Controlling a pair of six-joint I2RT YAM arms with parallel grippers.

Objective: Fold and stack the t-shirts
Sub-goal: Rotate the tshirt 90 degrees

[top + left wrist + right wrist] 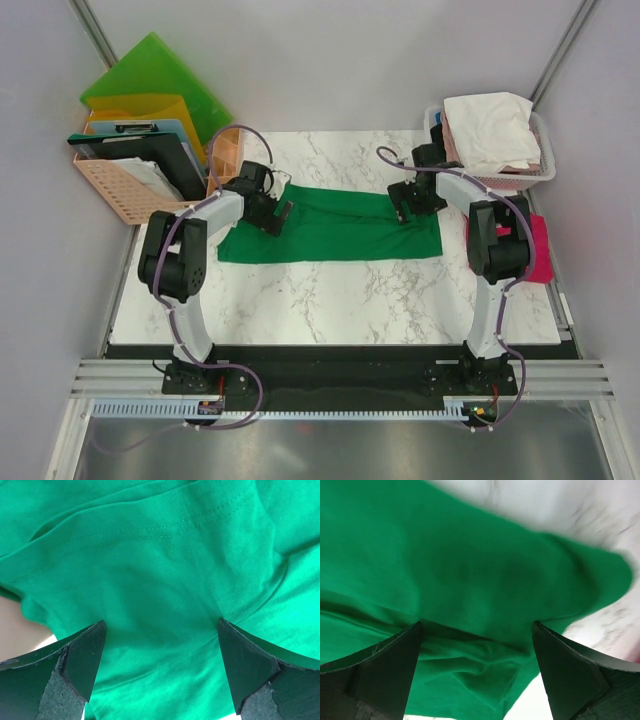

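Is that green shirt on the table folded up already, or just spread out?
Partly folded: the green t-shirt lies as a long flat band on the table, a sleeve showing at the left end, its cloth doubled in layers.

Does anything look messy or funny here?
A little. The green shirt lies rumpled, not flat, on the table. White cloth is heaped above the basket rim at the far right. A magenta shirt sits bunched at the table's right edge.

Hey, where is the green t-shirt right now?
In the top view the green t-shirt lies spread across the middle of the marble table, toward its far side, with the left gripper at its left end and the right gripper at its right end.
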